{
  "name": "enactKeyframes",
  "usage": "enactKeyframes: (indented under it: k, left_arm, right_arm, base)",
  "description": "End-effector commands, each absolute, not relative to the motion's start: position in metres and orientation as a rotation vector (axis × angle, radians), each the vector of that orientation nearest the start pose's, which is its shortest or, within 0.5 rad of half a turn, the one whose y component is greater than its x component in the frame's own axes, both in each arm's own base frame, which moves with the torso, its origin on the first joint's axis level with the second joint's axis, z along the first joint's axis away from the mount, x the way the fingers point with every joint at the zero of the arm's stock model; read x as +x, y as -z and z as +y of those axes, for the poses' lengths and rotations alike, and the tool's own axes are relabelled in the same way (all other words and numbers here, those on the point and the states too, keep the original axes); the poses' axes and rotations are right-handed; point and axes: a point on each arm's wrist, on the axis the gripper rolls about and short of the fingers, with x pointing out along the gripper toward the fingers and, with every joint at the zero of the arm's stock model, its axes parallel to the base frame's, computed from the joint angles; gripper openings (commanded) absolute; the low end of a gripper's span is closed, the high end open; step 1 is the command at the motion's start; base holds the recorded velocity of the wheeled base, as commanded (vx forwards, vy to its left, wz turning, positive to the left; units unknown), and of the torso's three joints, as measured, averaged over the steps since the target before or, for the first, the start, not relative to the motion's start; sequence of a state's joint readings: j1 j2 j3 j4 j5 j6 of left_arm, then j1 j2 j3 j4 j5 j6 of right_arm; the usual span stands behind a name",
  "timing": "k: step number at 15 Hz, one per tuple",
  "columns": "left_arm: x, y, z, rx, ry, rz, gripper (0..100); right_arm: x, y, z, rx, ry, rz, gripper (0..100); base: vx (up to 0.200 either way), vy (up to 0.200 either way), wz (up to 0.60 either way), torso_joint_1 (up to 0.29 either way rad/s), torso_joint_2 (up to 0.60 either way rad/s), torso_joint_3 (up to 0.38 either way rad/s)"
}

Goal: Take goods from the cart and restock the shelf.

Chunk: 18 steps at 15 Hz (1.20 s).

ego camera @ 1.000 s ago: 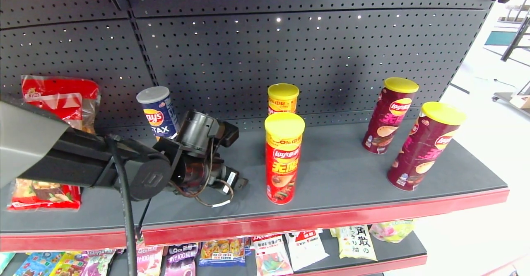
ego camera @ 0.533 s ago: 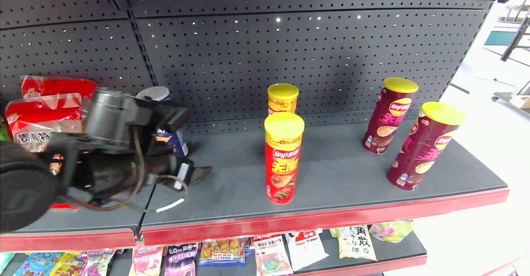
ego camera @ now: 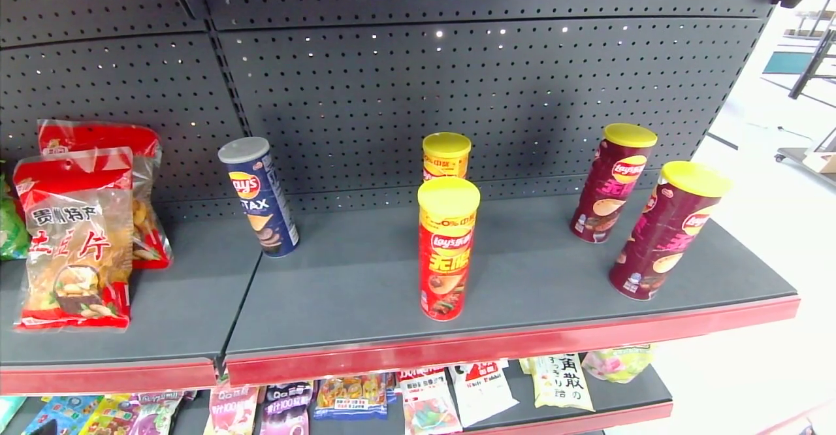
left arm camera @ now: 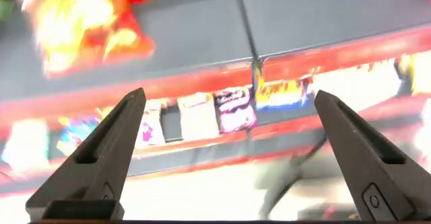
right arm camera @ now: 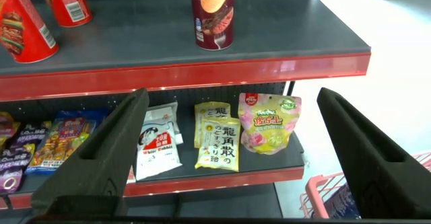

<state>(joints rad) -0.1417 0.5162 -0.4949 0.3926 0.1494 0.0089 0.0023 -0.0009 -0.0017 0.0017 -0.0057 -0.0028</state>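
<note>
Since the grey-lidded blue chip tube (ego camera: 259, 196) stands label-out at the grey shelf's (ego camera: 366, 291) back edge, left gripper (left arm camera: 229, 95) and right gripper (right arm camera: 232, 93) gape empty.

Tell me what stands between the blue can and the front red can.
Nothing: the head view shows bare shelf between the blue can and the front red can.

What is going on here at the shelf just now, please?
The robot is restocking the shelf. Its left arm has just drawn back from the blue can, which stands on the shelf near the back panel, left of two red cans and two maroon cans. The left gripper and right gripper are both open and empty, out in front of the shelving.
</note>
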Motion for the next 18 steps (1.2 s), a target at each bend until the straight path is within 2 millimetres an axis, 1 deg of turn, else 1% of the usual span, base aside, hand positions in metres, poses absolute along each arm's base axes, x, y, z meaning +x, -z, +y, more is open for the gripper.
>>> enactKeyframes:
  k: [1,2,3,4,7,8,9,10,11,13,14,15,16,18]
  left_arm:
    - [-0.028,-0.128,0.003,-0.05,-0.11,0.174,100]
    - [-0.036,-0.112,0.004,-0.035,-0.128,0.148,100]
    - [-0.041,-0.093,0.004,0.001,-0.206,0.176,100]
    - [-0.042,-0.091,0.006,0.01,-0.301,0.2,100]
    - [-0.039,-0.092,0.006,-0.015,-0.335,0.221,100]
    - [-0.039,-0.09,0.006,-0.07,-0.315,0.175,100]
    - [-0.039,-0.089,0.006,-0.078,-0.301,0.157,100]
    - [-0.034,-0.089,0.005,-0.089,-0.209,0.065,100]
    - [-0.032,-0.085,0.004,-0.056,-0.199,0.073,100]
    - [-0.032,-0.085,0.004,0.023,-0.196,0.083,100]
    - [-0.031,-0.084,0.005,0.017,-0.245,0.067,100]
    - [-0.026,-0.08,0.006,-0.042,-0.296,0.006,100]
    - [-0.024,-0.081,0.006,-0.046,-0.29,-0.057,100]
    - [-0.023,-0.08,0.003,0.001,-0.115,-0.041,100]
  right_arm:
    - [-0.023,-0.075,0.0,-0.003,0.003,0.002,100]
    - [-0.023,-0.076,0.0,-0.003,0.003,0.0,100]
    - [-0.023,-0.076,0.0,-0.003,0.003,0.0,100]
    - [-0.023,-0.076,0.0,-0.003,0.003,0.0,100]
    - [-0.023,-0.076,0.0,-0.003,0.003,0.0,100]
    - [-0.023,-0.075,0.0,-0.003,0.003,0.002,100]
    - [-0.023,-0.076,0.0,-0.003,0.003,0.0,100]
    - [-0.023,-0.076,0.0,-0.003,0.003,0.0,100]
    - [-0.023,-0.076,0.0,-0.003,0.003,0.0,100]
    - [-0.023,-0.076,0.0,-0.003,0.003,0.0,100]
    - [-0.023,-0.075,0.0,-0.003,0.002,0.002,100]
    - [-0.023,-0.076,0.0,-0.005,0.003,0.002,100]
    - [-0.023,-0.075,0.0,-0.005,0.003,0.003,100]
    - [-0.023,-0.076,0.0,-0.003,0.003,0.0,100]
  base:
    - [0.0,0.0,0.0,0.0,0.0,0.0]
    - [0.0,0.0,0.0,0.0,0.0,0.0]
    - [0.0,0.0,0.0,0.0,0.0,0.0]
    - [0.0,0.0,0.0,0.0,0.0,0.0]
    - [0.0,0.0,0.0,0.0,0.0,0.0]
    - [0.0,0.0,0.0,0.0,0.0,0.0]
    - [0.0,0.0,0.0,0.0,0.0,0.0]
    - [0.0,0.0,0.0,0.0,0.0,0.0]
    - [0.0,0.0,0.0,0.0,0.0,0.0]
    - [0.0,0.0,0.0,0.0,0.0,0.0]
    - [0.0,0.0,0.0,0.0,0.0,0.0]
    - [0.0,0.0,0.0,0.0,0.0,0.0]
    - [0.0,0.0,0.0,0.0,0.0,0.0]
    - [0.0,0.0,0.0,0.0,0.0,0.0]
